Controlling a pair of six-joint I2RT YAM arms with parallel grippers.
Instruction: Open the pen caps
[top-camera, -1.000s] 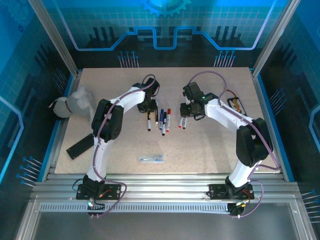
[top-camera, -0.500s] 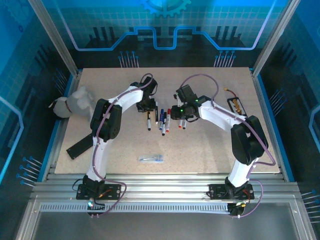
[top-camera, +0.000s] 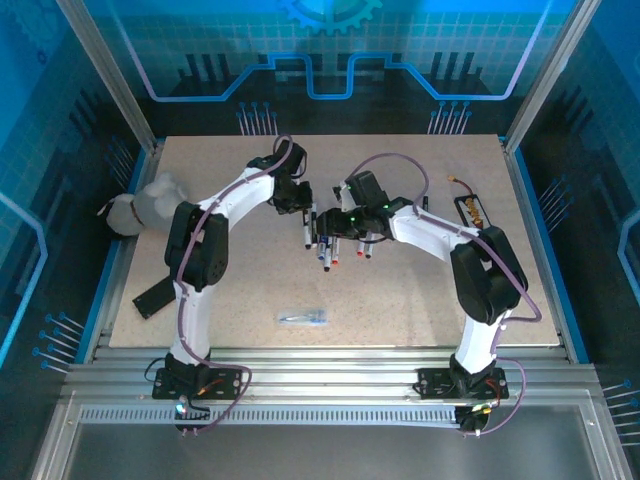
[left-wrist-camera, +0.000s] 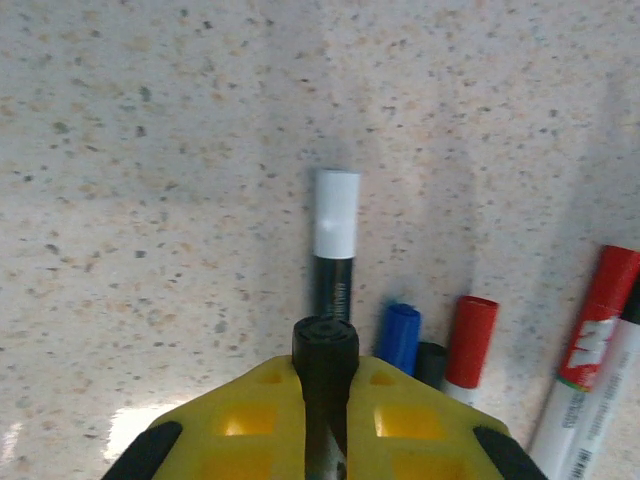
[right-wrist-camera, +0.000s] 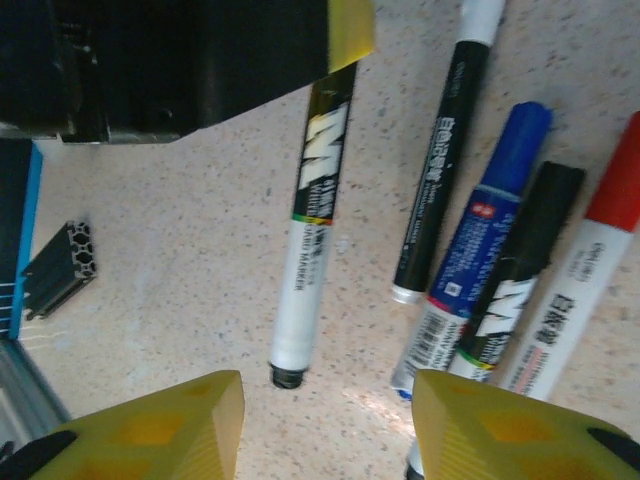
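We keep the left gripper (left-wrist-camera: 325, 405) clenched on one pen (right-wrist-camera: 310, 250), now raised; our right gripper (right-wrist-camera: 325, 425) has come across, fingers (right-wrist-camera: 150, 420) spread, so uncapping seems next.

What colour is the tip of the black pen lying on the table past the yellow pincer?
White. The tip shows best in the left wrist view.
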